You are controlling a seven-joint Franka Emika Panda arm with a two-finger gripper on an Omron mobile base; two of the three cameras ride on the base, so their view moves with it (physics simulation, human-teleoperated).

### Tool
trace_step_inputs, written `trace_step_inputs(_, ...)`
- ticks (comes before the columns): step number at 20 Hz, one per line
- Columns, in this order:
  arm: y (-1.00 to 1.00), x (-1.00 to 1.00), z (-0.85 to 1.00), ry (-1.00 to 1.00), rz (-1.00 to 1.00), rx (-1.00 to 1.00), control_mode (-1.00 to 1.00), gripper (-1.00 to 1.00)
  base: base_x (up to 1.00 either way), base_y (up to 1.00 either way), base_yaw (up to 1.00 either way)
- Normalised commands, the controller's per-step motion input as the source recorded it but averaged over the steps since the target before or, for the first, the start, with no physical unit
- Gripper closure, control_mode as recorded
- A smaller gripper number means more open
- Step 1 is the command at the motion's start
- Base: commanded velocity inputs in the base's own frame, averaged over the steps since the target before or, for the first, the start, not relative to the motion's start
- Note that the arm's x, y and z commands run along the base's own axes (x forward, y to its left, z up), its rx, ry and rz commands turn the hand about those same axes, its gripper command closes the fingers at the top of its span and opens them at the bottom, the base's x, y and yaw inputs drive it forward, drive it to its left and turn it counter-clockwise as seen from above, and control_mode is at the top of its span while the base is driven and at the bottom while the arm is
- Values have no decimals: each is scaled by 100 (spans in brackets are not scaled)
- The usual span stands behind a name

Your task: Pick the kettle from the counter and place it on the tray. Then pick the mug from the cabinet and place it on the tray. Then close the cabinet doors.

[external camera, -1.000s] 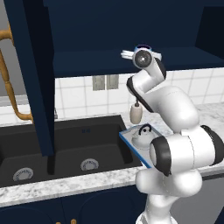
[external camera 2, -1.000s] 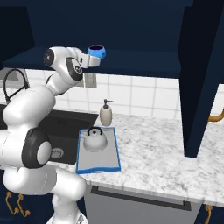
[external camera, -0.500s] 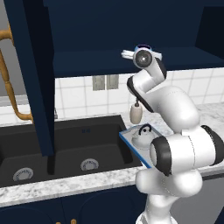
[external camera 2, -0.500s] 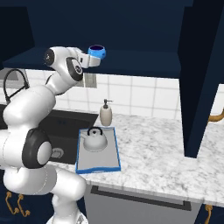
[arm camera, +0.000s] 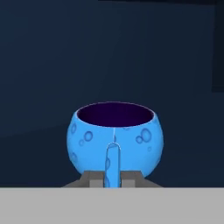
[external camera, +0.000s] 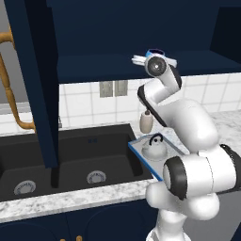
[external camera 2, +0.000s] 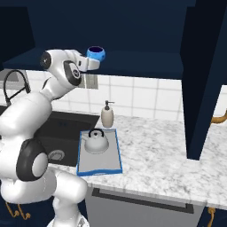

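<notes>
The pincer (arm camera: 113, 178) is clenched on the mug (arm camera: 115, 136) by its short handle alone, the two dark tips pressing the blue strip at 6 o'clock of the hand view. That is the likeliest source of trouble: a grip on so thin a part could let the round body swing or twist about the handle as the arm turns — and a tilted mug would land badly or slip free on the way down.

In the right base view the mug (external camera 2: 95, 54) is held high, level with the front edge of the navy shelf of the cabinet (external camera 2: 133, 26), with the tray (external camera 2: 116, 165) well below it on the tabletop (external camera 2: 159, 155). A second risk lies there: the kettle (external camera 2: 96, 141) already sits on the tray's far half, and a soap bottle (external camera 2: 107, 115) stands just beyond the tray at about 12 o'clock of the kettle. A descent aimed too far back could knock the kettle's black arched handle; the bare near half looks the safer target.

The mug itself is small and round, bright blue with darker bubble-like spots, a dark purple inside and an upright rim — it appears empty. The cabinet doors (external camera: 33, 80) stand open.
</notes>
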Motion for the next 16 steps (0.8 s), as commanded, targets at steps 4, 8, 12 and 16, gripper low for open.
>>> trace_step_inputs(4,-14,-74,6,-6,0,2,-100,100,0,0,0)
trace_step_inputs(8,-12,-81,40,-9,1,0,-100,100,0,0,0)
trace_step_inputs(12,-18,-97,35,-10,5,0,-100,100,0,0,0)
trace_step_inputs(16,-46,-83,27,-5,16,0,-100,100,0,0,0)
